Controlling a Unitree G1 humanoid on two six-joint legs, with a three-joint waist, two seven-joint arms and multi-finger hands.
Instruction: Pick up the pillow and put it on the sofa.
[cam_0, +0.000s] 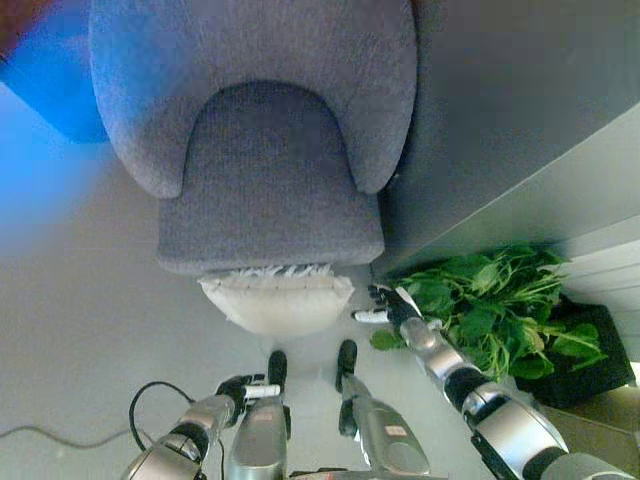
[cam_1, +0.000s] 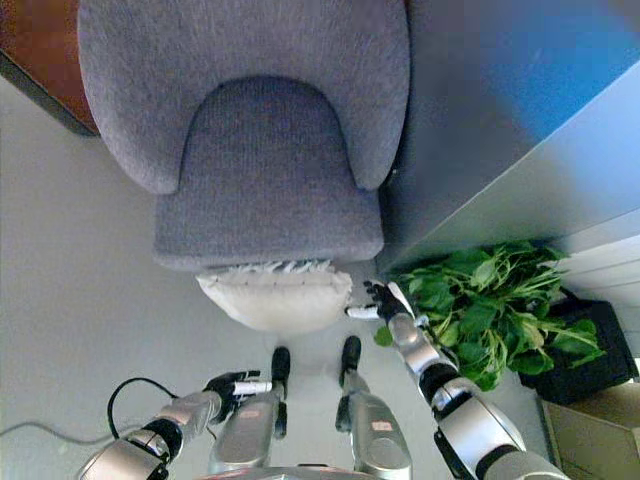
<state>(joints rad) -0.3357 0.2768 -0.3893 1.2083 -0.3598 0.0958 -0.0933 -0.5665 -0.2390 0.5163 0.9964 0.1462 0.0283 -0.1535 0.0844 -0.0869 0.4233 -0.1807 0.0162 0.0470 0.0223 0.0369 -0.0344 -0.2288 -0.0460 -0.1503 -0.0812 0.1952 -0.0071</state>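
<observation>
- the right hand (cam_1: 378, 300) reaches out with its fingers spread loose, its tips just beside the right end of the white pillow (cam_1: 275, 297).
- the left hand (cam_1: 232, 385) hangs low, fingers spread, holding nothing.
- the pillow lies on the floor (cam_1: 80, 300), touching the grey sofa (cam_1: 265, 190) front.
- a leafy plant (cam_1: 490, 305) stands right of the hand.

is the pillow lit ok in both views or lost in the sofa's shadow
Left eye view: the pillow shows bright on the pale floor, and only its fringed top edge dims under the sofa front. Right eye view: same lighting, outline clear, and the right hand by its right end covers none of it.
</observation>
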